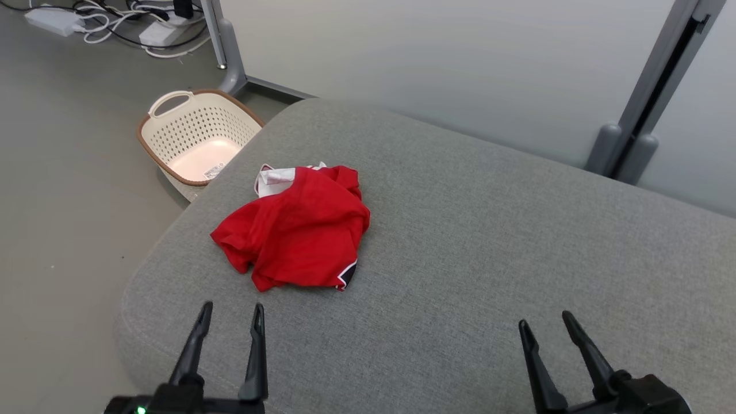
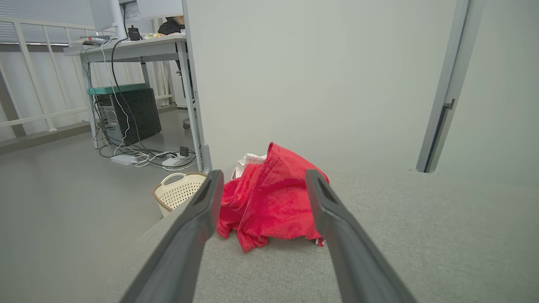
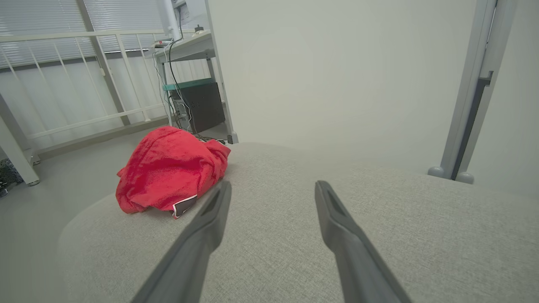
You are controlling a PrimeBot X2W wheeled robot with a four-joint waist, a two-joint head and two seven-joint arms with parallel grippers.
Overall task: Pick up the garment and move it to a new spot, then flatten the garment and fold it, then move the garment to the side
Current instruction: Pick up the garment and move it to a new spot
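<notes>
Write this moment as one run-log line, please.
stage: before pick-up | crumpled red fabric garment: lying on grey upholstered cushion, untouched | left gripper: open, empty, nearest it | right gripper: open, empty

The garment lies crumpled, so its own folds hide its cut and most of a white part at its far side. Left of the garment, the basket has its near corner hidden behind the edge of the grey cushion, and the label inside it is too small to read. Nearer than the garment, the left pincer and right pincer are cut off by the bottom edge.
</notes>
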